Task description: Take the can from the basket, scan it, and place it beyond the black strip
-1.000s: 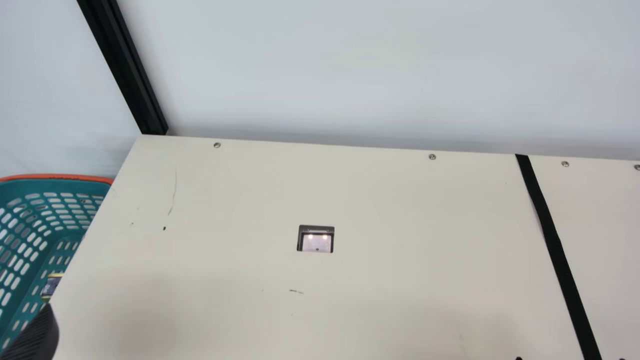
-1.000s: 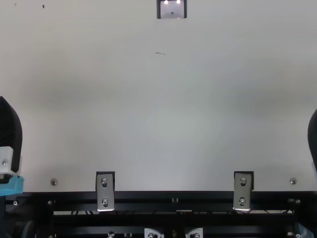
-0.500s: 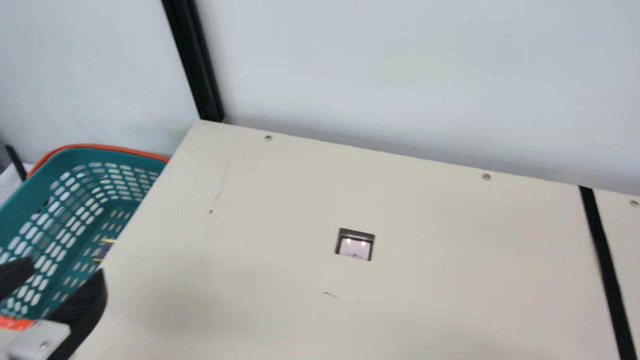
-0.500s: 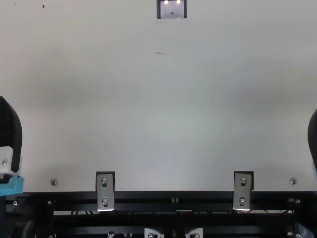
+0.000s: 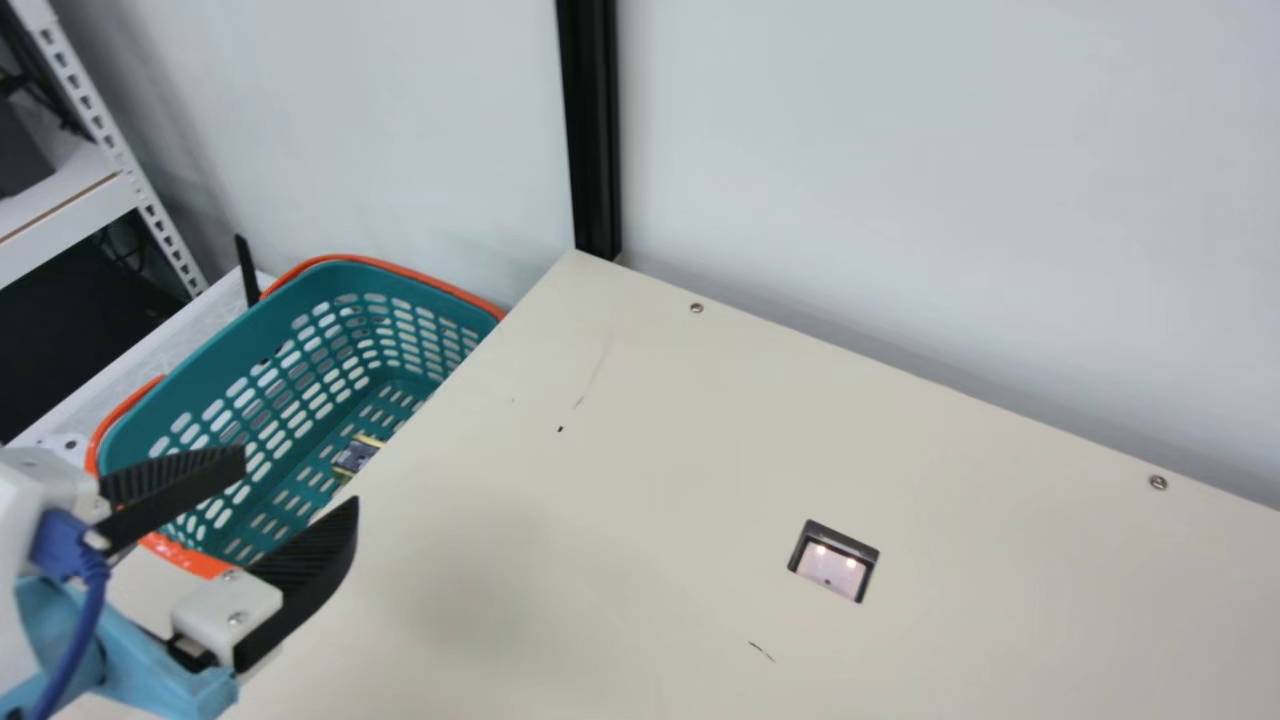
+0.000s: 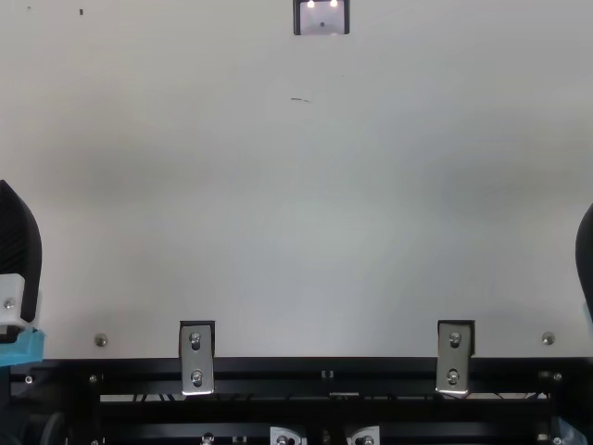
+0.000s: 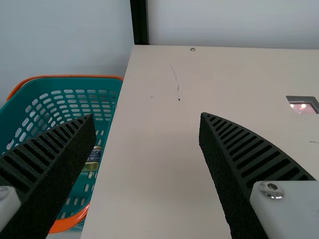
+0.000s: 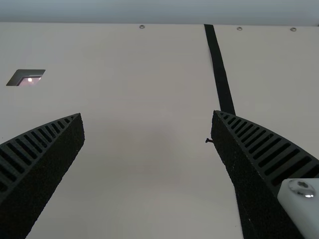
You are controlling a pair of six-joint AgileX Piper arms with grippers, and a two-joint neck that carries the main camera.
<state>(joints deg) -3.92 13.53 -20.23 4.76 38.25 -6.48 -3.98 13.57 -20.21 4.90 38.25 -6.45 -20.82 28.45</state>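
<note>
Low at the main view's left my left gripper [image 5: 300, 474] is open, above the table's left edge and short of the basket [image 5: 230, 345]. The can [image 5: 356, 454], dark with yellowish ends, lies on the basket's floor, its near side partly cut off by the table edge. In the left wrist view, my left gripper [image 7: 148, 117] has nothing between its fingers, and the can [image 7: 93, 155] shows past one finger. My right gripper [image 6: 585, 255] is at the top view's right edge; in the right wrist view that right gripper [image 8: 148, 114] stands open and unloaded. The black strip [image 8: 220, 69] runs behind one finger.
The scanner window [image 5: 834, 561] is set into the cream table [image 5: 640, 450]. A black post [image 5: 590, 130] rises at the table's far left corner, by a pale wall. A white metal shelf [image 5: 70, 205] stands beyond the basket.
The main camera has turned to the left, so more of the basket and my left gripper now show. Both arms look unmoved in the top view.
</note>
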